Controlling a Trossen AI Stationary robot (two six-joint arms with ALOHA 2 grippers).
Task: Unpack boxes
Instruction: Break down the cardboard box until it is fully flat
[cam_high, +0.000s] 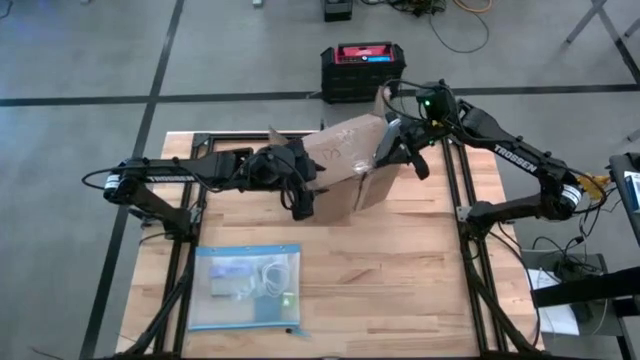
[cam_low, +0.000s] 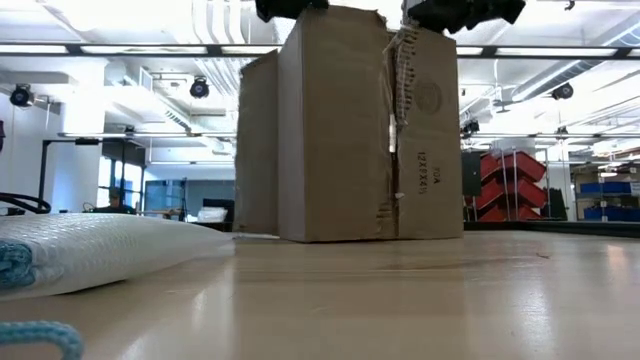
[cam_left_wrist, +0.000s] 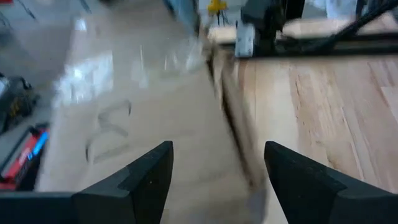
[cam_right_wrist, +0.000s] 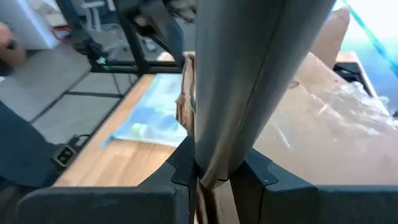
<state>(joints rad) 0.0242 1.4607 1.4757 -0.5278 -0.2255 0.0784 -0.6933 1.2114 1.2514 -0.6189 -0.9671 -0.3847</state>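
— Where is the box (cam_high: 345, 165), and what has hold of it?

— It stands at the far middle of the desk (cam_high: 400, 270), between my two end effectors; my right end effector (cam_right_wrist: 214, 171) is pinched on a grey metallic tool at the box's top, the tool running up from between my fingers; my left end effector (cam_left_wrist: 214, 180) is spread wide with nothing in it, just above the box's other side.

— How to do this well?

— I judge slow, steady pull outward with the tool; left should brace the wall so the box doesn't tip; the bag (cam_high: 247, 287) lies at the near left of the desk, out of the way.
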